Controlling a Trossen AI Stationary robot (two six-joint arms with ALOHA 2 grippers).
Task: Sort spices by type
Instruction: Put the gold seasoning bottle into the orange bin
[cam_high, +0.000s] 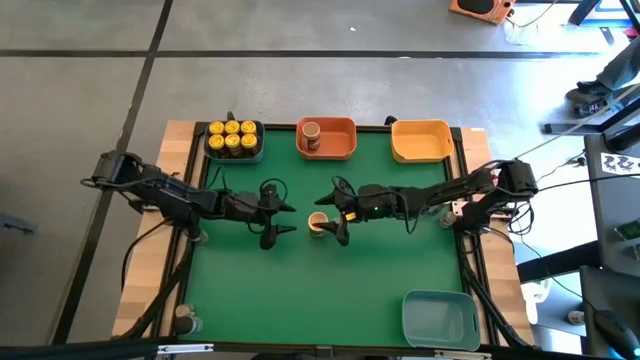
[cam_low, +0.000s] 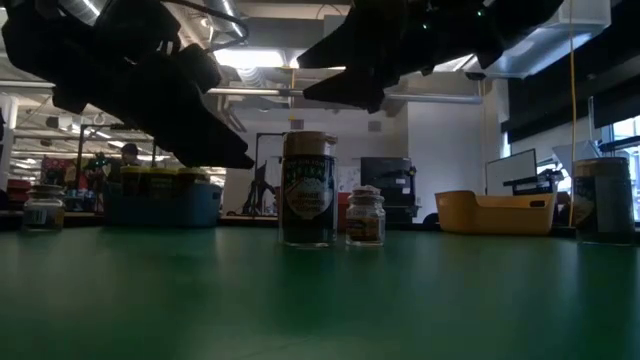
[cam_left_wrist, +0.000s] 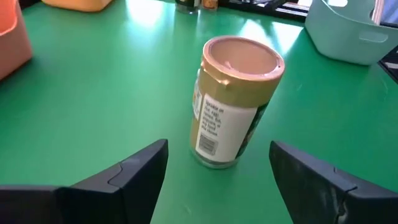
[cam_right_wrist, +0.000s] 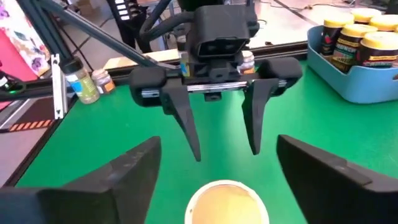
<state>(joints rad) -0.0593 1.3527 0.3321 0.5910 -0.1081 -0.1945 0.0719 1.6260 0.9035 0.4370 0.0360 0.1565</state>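
Both pincers are wide open and holding nothing. The left pincer (cam_high: 281, 218) sits mid-desk, fingers spread, pointing at the tan-lid jar (cam_high: 317, 222), which stands upright on the green desk (cam_high: 330, 290) just beyond its tips, not touching. The right pincer (cam_high: 338, 212) comes in from the other side, fingers also spread, with the jar just under and between its tips; I can't tell whether they touch it. In the right wrist view the jar's lid (cam_right_wrist: 229, 202) sits between the fingers and the left pincer (cam_right_wrist: 225, 134) faces it, close. In the left wrist view the jar (cam_left_wrist: 231, 102) is clear of both fingers. A second tan-lid jar (cam_high: 311, 134) stands in the orange bin (cam_high: 343, 139) at the far edge. The yellow-lid jars (cam_high: 232, 138) are packed in the dark blue bin (cam_high: 259, 148) at far left. The yellow bin (cam_high: 420, 140) is at far right and the pale blue bin (cam_high: 438, 318) at the near right corner. In the low view a small glass jar (cam_low: 365, 217) stands just beside the tan-lid jar (cam_low: 308, 189). Behind the desk are a workshop with ceiling lights, monitors, racks and a person (cam_low: 128, 154) in the distance.
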